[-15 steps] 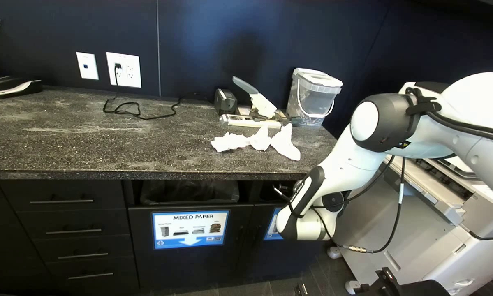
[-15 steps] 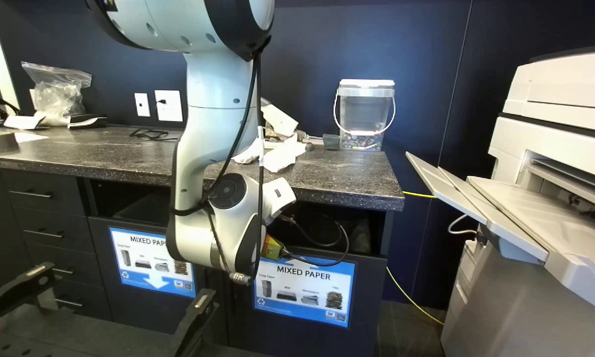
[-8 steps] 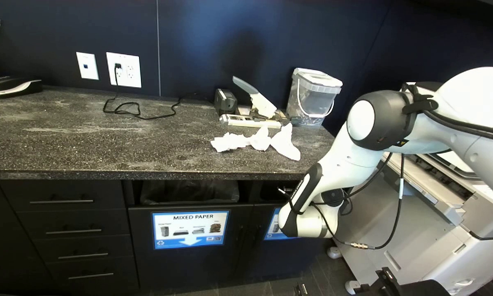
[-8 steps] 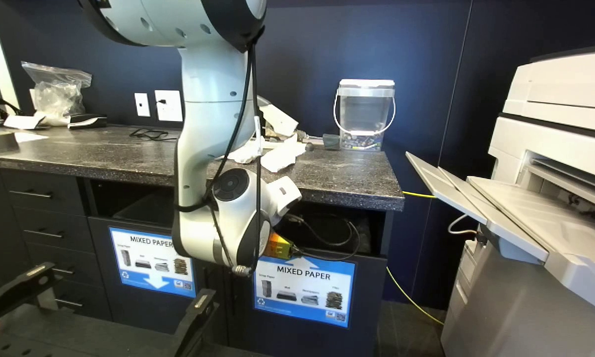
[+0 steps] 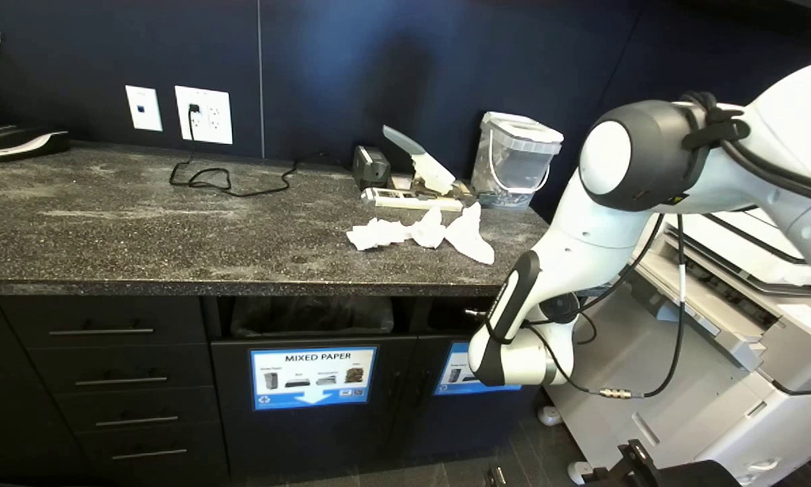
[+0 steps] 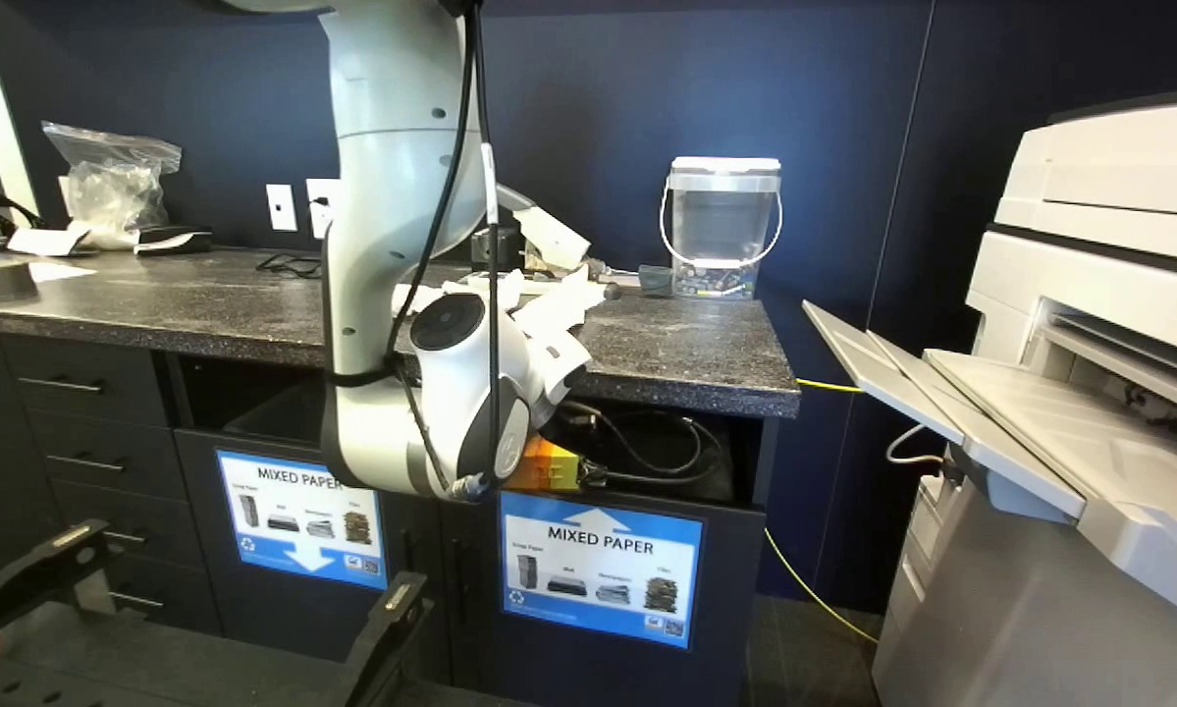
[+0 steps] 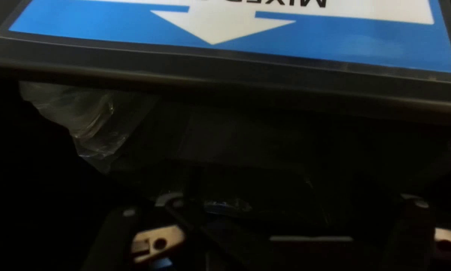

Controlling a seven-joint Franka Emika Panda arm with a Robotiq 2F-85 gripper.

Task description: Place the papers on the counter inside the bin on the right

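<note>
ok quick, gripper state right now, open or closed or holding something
Gripper: open, jaws wide apart in the wrist view; nothing visible held between them, though it is dark there.

A white-lidded translucent plastic tub (image 5: pixel 515 159) stands upright just beside a beige device (image 5: pixel 415 200) with a raised grey lever (image 5: pixel 404 140); a thin black cord (image 5: pixel 246 195) is plugged into a white rectangular socket plate (image 5: pixel 205 116), well apart from a bulky off-white printer (image 6: pixel 1069 422)
</note>
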